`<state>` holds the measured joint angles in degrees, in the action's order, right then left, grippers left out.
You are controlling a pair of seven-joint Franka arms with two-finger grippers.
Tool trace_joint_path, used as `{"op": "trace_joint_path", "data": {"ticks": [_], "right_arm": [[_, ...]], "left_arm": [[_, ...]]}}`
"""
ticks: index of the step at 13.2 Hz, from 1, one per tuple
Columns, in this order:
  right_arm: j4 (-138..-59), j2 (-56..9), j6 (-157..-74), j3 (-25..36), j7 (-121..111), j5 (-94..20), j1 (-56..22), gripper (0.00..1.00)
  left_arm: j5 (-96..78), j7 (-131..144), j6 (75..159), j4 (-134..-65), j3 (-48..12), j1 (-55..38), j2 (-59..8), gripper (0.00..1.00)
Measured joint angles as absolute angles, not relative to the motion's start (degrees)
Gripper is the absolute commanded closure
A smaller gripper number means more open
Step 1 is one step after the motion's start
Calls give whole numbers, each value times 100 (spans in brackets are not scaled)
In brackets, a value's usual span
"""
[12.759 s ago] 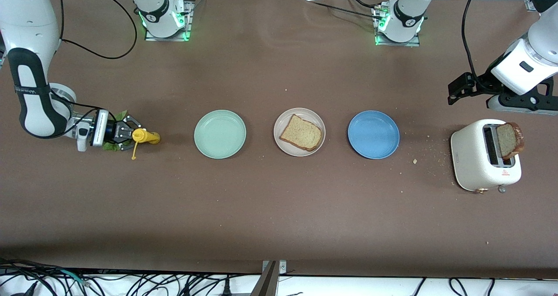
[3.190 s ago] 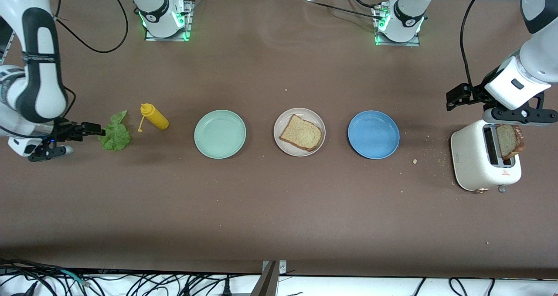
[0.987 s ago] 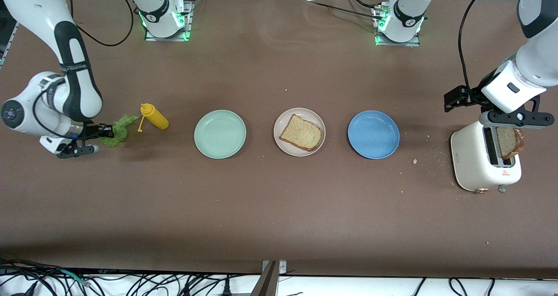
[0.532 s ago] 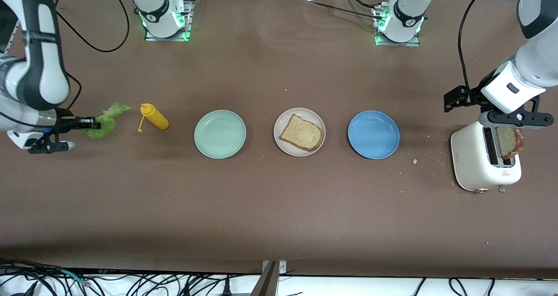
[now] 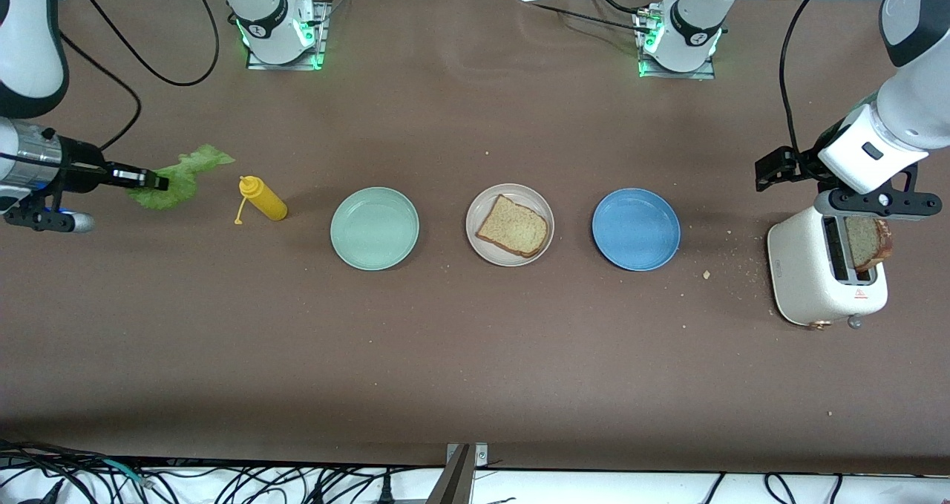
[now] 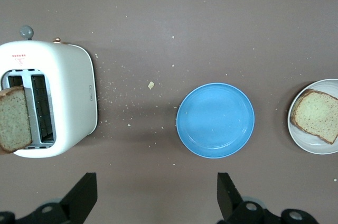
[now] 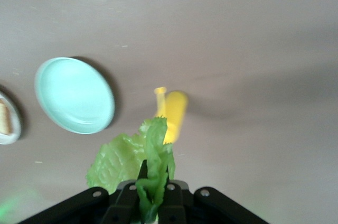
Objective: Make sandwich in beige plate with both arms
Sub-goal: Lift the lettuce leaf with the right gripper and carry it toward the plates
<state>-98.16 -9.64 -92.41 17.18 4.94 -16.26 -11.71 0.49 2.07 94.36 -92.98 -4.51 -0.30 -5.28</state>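
Front view: right gripper (image 5: 152,182) clamped on lettuce leaf (image 5: 178,179), airborne over table at right arm's end. Step judged: lettuce transfer. Next: carry over mustard bottle (image 5: 263,200) and mint plate (image 5: 375,228) to beige plate (image 5: 510,225) holding bread slice (image 5: 513,226).

Left wrist view: left gripper (image 6: 157,203) fingers spread, empty, above toaster (image 6: 47,108); second slice (image 6: 15,127) in slot; blue plate (image 6: 215,120) beside.

Right wrist view: leaf pinched, bottle below in path.

Even, bright overhead light; front view sharp, brown table (image 5: 475,355) darkening along its lower edge. Soft shadows beside the plates and toaster (image 5: 816,281). Green glow at both arm bases. Right wrist view soft, washed out; lettuce leaf (image 7: 137,166) and yellow bottle (image 7: 174,113) blurred.
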Motion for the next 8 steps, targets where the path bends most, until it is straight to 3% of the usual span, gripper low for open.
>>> {"op": "trace_joint_path", "data": {"ticks": [3, 8], "right_arm": [[-9790, -979, -9532, 1377, 2020, -2094, -1521, 100], [-9801, -1250, -11138, 726, 4651, -2355, -2351, 100]], "left_arm": [[49, 207, 9436, -9298, -451, -30, -531, 0], [49, 207, 9460, -9297, -451, -29, -540, 0]]}}
